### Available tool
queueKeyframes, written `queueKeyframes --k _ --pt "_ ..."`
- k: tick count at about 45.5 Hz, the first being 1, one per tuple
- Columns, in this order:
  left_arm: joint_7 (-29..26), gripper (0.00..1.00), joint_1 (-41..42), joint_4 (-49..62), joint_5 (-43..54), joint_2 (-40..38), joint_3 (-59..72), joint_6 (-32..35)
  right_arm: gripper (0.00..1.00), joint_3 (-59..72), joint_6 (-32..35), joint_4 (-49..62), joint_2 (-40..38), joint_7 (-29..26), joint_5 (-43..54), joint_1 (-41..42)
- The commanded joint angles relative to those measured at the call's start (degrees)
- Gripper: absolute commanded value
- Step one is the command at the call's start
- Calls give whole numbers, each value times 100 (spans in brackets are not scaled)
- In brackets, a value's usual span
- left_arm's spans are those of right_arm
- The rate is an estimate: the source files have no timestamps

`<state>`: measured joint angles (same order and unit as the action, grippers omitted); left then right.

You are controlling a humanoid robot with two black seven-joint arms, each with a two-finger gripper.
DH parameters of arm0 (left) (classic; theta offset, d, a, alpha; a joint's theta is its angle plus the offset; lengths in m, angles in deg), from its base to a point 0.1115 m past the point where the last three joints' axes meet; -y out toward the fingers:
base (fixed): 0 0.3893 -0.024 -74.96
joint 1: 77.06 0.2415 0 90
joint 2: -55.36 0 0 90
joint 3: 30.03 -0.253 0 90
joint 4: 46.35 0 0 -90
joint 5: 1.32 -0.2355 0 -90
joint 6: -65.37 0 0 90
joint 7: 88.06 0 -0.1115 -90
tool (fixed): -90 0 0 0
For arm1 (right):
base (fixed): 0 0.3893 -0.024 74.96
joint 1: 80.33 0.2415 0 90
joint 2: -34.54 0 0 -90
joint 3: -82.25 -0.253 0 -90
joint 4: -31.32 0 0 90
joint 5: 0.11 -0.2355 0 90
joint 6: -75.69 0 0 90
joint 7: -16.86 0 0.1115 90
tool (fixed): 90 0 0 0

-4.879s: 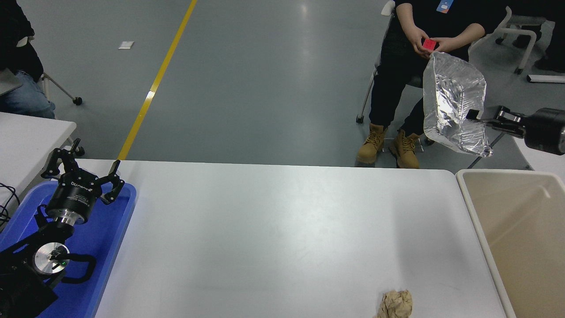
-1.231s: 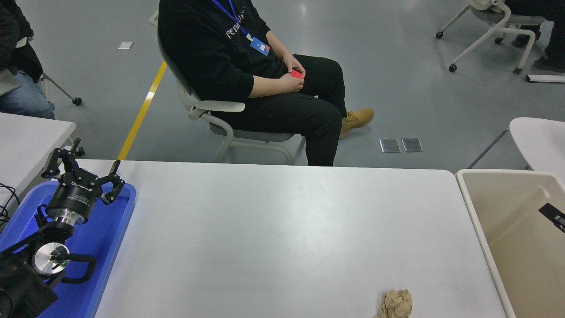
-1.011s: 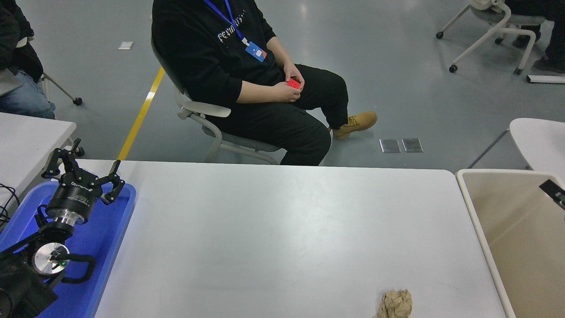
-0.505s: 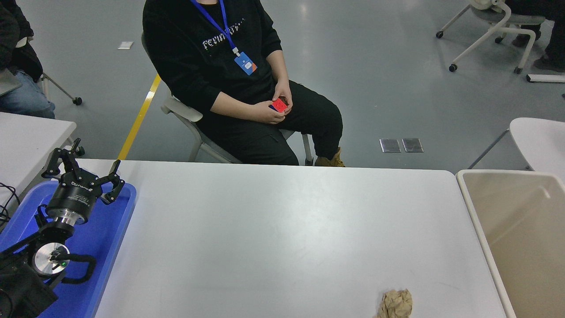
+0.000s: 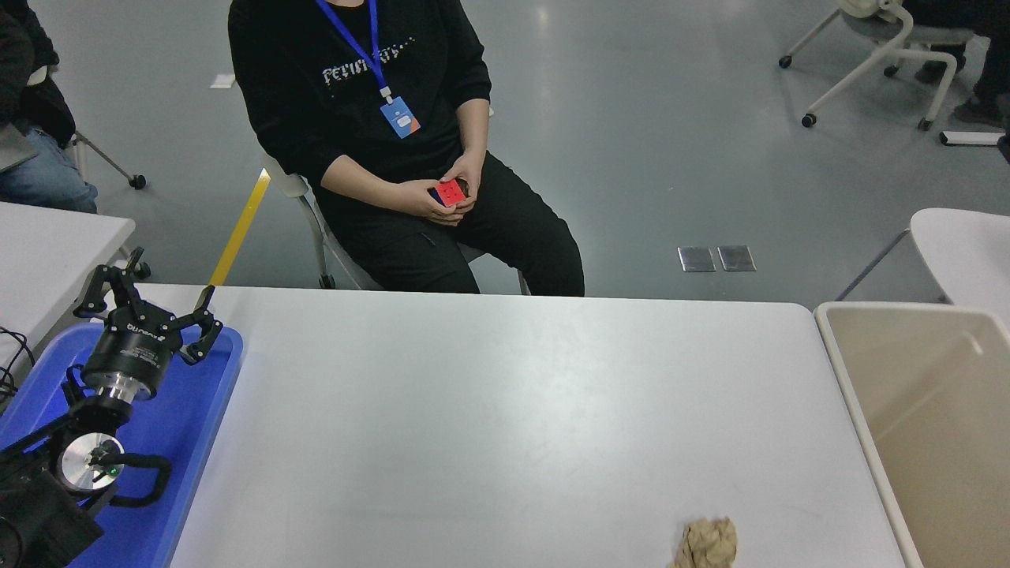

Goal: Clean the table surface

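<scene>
The wide white table surface [image 5: 489, 410] fills the middle of the head view. A crumpled ball of brown paper [image 5: 708, 543] lies on it near the front edge, right of centre. My left gripper [image 5: 146, 304] is parked at the lower left above a blue tray, its fingers spread open and empty. My right arm and gripper are out of view.
A blue tray [image 5: 189, 426] lies at the table's left end under the left arm. A beige plastic bin [image 5: 931, 426] stands at the right end. A person [image 5: 379, 118] sits on a chair at the far side, holding a red cube [image 5: 451, 192]. A separate white tabletop [image 5: 47, 244] is at the far left.
The right arm held a silver bag above the bin, then dropped toward the bin, rose and left the view. The person rolled from the right to the table's far side. The left arm stayed still.
</scene>
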<state>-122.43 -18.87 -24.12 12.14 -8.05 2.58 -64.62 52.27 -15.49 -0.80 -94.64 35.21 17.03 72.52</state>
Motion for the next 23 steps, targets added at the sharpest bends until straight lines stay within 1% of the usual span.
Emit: queueKeyframes --k 1,8,13,23 --pt "0 100 0 0 -1 -5 0 0 99 -860 381 -1058 -125 -7 -9 -379" --pt "0 100 0 0 -1 -5 0 0 99 -1246 723 -1313 -72 -7 -220 -827" --pt "0 100 0 0 -1 -5 0 0 99 -1589 987 -1401 112 2 -282 -1266" --pt "0 100 0 0 -1 -5 0 0 99 -1941 1102 -1384 525 37 -282 -2048"
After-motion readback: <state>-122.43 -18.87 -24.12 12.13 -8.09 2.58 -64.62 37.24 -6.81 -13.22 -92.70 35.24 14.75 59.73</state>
